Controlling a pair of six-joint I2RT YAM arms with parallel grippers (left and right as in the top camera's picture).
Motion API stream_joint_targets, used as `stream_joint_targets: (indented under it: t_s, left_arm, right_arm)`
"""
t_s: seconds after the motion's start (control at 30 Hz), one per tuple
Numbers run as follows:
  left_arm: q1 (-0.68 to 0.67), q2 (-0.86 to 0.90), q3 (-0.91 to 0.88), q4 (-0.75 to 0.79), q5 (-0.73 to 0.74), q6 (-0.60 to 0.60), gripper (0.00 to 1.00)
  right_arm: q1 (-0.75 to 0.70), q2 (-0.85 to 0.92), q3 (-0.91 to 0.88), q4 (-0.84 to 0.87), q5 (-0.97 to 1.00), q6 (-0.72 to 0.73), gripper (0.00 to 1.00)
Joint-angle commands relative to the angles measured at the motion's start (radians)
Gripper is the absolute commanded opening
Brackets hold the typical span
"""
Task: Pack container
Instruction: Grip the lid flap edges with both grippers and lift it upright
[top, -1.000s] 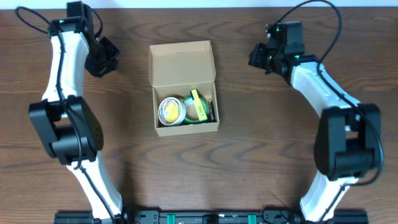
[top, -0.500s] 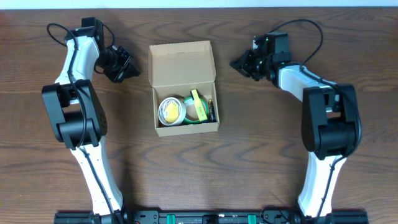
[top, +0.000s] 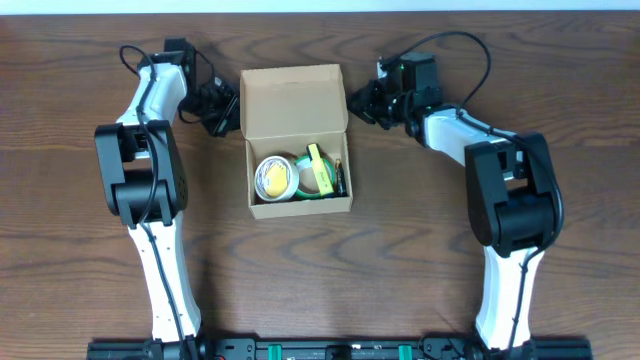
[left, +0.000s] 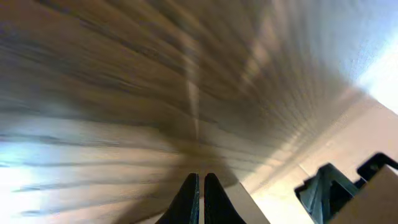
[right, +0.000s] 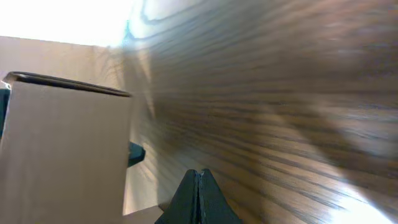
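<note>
The container (top: 262, 205) is a tan cardboard box at the table's centre, its flap lid (top: 292, 100) open and lying back. Inside are a white roll, a green tape ring, a yellow-green item and a dark thin item. My left gripper (top: 224, 104) is shut and empty, right beside the lid's left edge. My right gripper (top: 362, 101) is shut and empty, right beside the lid's right edge. The left wrist view shows shut fingertips (left: 200, 186) over wood with the cardboard (left: 385, 199) at right. The right wrist view shows shut fingertips (right: 199, 180) beside the lid (right: 68, 149).
Brown wooden table (top: 400, 260) all around the box. The table's far edge (top: 320, 12) runs just behind the lid and both grippers.
Both grippers have moved inward along the back of the table, from well apart to right beside the lid's left and right edges. The box has not moved.
</note>
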Motion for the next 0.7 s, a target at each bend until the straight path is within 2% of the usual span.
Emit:
stream_joint_targets:
  t_s: [0.0,0.17,0.3,0.5,0.67]
  left_arm:
    - [-0.018,-0.002,-0.001,-0.002,0.079,0.029,0.06]
    - [-0.016,-0.003,-0.001,-0.008,0.166,0.091,0.06]
    - [-0.005,-0.007,0.000,-0.051,0.205,0.184,0.06]
    - [0.026,-0.034,0.004,-0.159,0.204,0.347,0.06]
    - [0.043,-0.071,0.004,-0.191,0.203,0.402,0.06]
  right_arm:
    - [0.026,0.009,0.014,0.033,-0.042,0.021,0.01]
    - [0.031,0.009,0.014,0.108,-0.093,0.014,0.01]
    - [0.030,0.009,0.014,0.224,-0.169,0.013,0.01]
    - [0.030,0.007,0.014,0.227,-0.253,-0.006,0.01]
    - [0.029,-0.010,0.014,0.230,-0.280,-0.035,0.01]
